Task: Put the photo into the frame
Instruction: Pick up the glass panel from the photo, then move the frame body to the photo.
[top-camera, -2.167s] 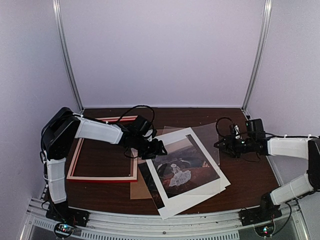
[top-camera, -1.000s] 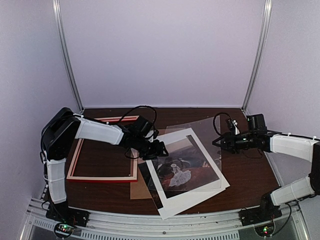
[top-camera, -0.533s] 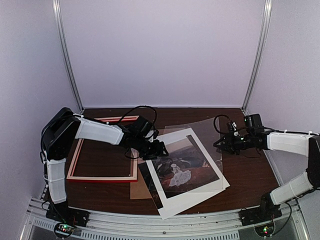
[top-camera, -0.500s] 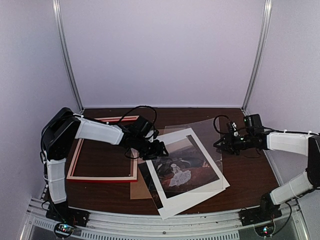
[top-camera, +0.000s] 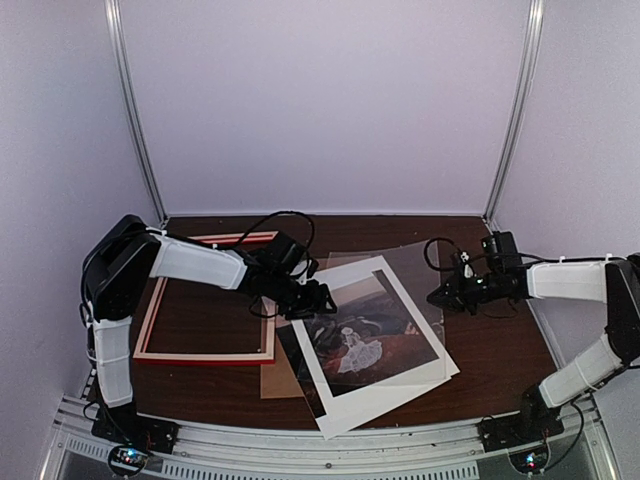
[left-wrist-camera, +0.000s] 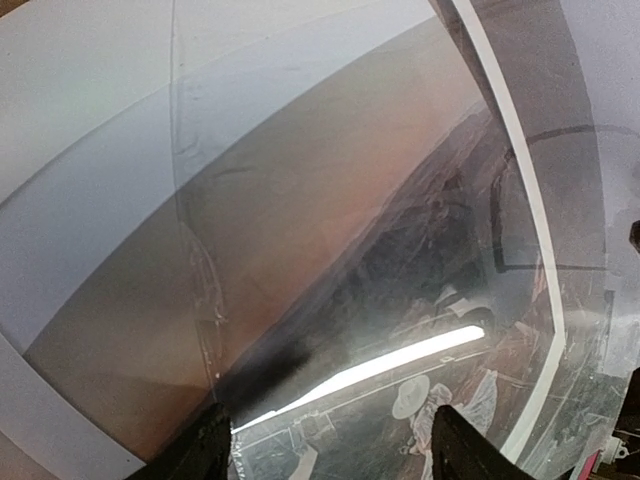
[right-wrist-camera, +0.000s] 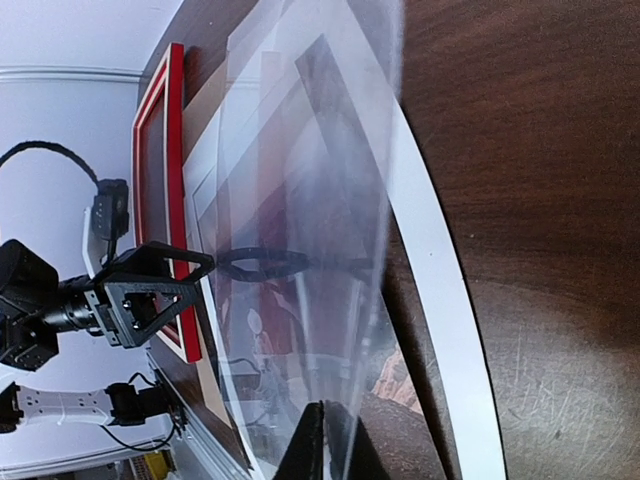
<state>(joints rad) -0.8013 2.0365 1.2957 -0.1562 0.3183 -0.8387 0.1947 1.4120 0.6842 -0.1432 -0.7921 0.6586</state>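
dark wood table (top-camera: 500, 350) in a pale-walled booth; the frame (top-camera: 200, 357) lies flat at left, nothing in it; the photo (top-camera: 375, 335) lies face up at centre on a brown backing board (top-camera: 280, 380), under a clear sheet (top-camera: 420, 265); right gripper (top-camera: 440, 296) pinched on that sheet's raised right edge; left gripper (top-camera: 318, 298) jaws apart over the photo's far-left corner; step judged: clearing the sheet; next, peel it away without dragging the print.

A robot lab cell: blank white walls (top-camera: 320, 100), aluminium posts (top-camera: 133, 110), bolted arms (top-camera: 195, 262).
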